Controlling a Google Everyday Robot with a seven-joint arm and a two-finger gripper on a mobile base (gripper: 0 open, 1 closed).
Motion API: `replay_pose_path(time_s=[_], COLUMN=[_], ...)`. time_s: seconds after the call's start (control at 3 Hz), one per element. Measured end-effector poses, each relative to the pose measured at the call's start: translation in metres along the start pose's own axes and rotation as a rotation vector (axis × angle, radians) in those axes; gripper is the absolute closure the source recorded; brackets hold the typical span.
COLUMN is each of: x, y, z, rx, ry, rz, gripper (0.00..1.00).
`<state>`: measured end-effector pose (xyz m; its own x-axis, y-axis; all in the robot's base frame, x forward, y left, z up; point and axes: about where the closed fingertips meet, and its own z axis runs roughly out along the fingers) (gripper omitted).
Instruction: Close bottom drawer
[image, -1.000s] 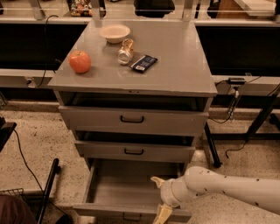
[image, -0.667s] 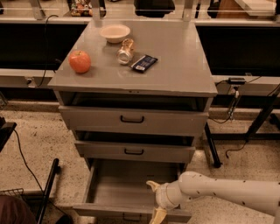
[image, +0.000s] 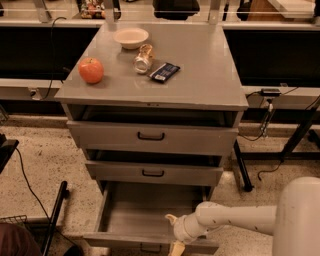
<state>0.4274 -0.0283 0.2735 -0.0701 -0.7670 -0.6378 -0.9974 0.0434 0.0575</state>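
The bottom drawer (image: 145, 215) is pulled far out at the foot of the grey cabinet, and its plain grey tray is empty. Its short front panel (image: 125, 241) runs along the lower edge of the view, with the small dark handle (image: 150, 248) barely showing. My gripper (image: 173, 233) comes in from the right on a white arm (image: 235, 221). It sits at the front panel, right of the middle. It is open, with one pale fingertip (image: 171, 219) over the tray and the other in front of the panel.
The middle drawer (image: 153, 173) and the top drawer (image: 151, 136) stand slightly out. On the cabinet top lie an apple (image: 91, 70), a bowl (image: 131, 37), a tipped jar (image: 143, 58) and a dark snack bar (image: 164, 72). A black pole (image: 55, 212) leans at the left; cables and table legs (image: 295, 140) are at the right.
My gripper and forearm have moved down, and slightly to the left, at the drawer's front panel. The drawer stands as far out as before.
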Motion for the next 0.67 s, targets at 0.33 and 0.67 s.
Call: replay_pose_path(time_s=[0.33, 0.67], x=[0.037, 0.064], y=[-0.010, -0.018], z=[0.037, 0.062], rx=[-0.004, -0.004], ry=[0.005, 0.020], rz=[0.035, 0.066], gripper=[0.00, 0.01])
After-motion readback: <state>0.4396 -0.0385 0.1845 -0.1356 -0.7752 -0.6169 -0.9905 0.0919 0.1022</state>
